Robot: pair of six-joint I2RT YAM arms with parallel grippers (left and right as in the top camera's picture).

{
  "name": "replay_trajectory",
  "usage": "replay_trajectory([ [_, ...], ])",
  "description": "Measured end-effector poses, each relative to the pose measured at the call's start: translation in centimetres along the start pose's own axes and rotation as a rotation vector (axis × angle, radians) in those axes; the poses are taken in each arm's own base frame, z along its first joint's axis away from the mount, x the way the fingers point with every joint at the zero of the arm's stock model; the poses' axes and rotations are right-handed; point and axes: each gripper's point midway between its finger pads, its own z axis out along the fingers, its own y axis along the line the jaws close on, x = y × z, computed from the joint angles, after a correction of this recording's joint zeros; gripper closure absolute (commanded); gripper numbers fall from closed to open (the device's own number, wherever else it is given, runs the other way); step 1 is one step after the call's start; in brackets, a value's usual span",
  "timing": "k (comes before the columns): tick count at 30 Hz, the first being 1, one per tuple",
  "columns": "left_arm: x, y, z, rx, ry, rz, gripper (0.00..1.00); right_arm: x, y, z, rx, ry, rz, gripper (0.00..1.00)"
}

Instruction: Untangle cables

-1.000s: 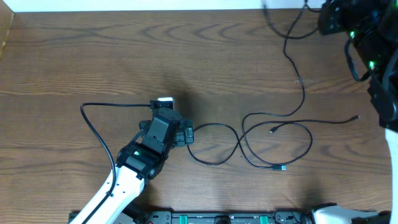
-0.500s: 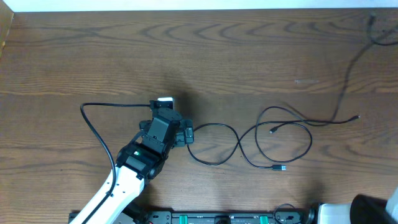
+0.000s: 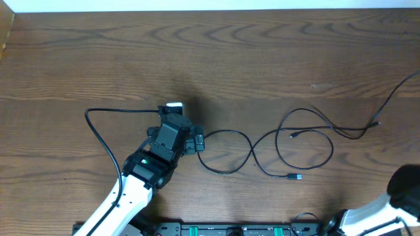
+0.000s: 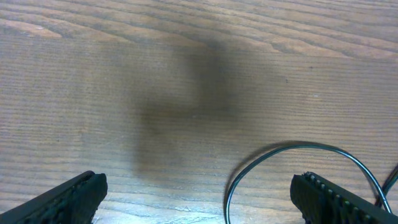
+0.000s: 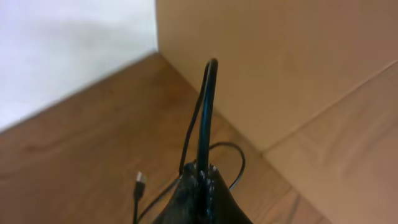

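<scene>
Overhead: right arm [image 3: 405, 190] mostly cut off; right fingers [image 5: 194, 196] pinch black cable [image 5: 208, 106]; left fingers [image 4: 69, 195] wide

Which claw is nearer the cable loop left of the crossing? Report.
Left. The left claw hangs open at the left end of the loop; the right claw, shut on a cable, sits beyond the overhead view's right edge.

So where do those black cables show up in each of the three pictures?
Overhead: cables looped right of centre, one strand leaving the right edge.
Left wrist: one arc, lower right.
Right wrist: one strand rising from the shut right gripper, centre.
Shared landmark: the wooden table.
</scene>
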Motion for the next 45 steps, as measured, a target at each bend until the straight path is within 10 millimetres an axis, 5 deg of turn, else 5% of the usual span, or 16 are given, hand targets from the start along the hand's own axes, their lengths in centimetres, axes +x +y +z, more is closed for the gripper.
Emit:
replay_trajectory([
  [5, 0.0, 0.0, 0.0, 0.0, 0.0, 0.0, 0.0, 4.8, -0.8, 6.2, 0.025, 0.168, -0.001, 0.99],
  [11, 0.0, 0.0, 0.0, 0.0, 0.0, 0.0, 0.0, 9.9, -1.5, 11.0, 0.042, 0.323, 0.0, 0.99],
  [13, 0.0, 0.0, 0.0, 0.0, 0.0, 0.0, 0.0, 11.5, -2.0, 12.0, 0.054, 0.371, 0.017, 0.82],
  [18, 0.0, 0.0, 0.0, 0.0, 0.0, 0.0, 0.0, 14.4, -3.4, 13.1, 0.075, 0.463, 0.076, 0.04],
  [23, 0.0, 0.0, 0.0, 0.0, 0.0, 0.0, 0.0, 14.7, -2.3, 13.2, -0.016, 0.479, 0.12, 0.01],
  [32, 0.0, 0.0, 0.0, 0.0, 0.0, 0.0, 0.0, 15.9, 4.9, 10.7, -0.371, 0.582, 0.191, 0.01],
  [38, 0.0, 0.0, 0.0, 0.0, 0.0, 0.0, 0.0, 16.2, 12.2, 7.8, -0.566, 0.626, 0.141, 0.01],
  [40, 0.0, 0.0, 0.0, 0.0, 0.0, 0.0, 0.0, 16.5, 16.0, 6.2, -0.638, 0.635, 0.078, 0.01],
  [45, 0.0, 0.0, 0.0, 0.0, 0.0, 0.0, 0.0, 18.3, 22.1, 2.4, -0.778, 0.645, -0.142, 0.01],
])
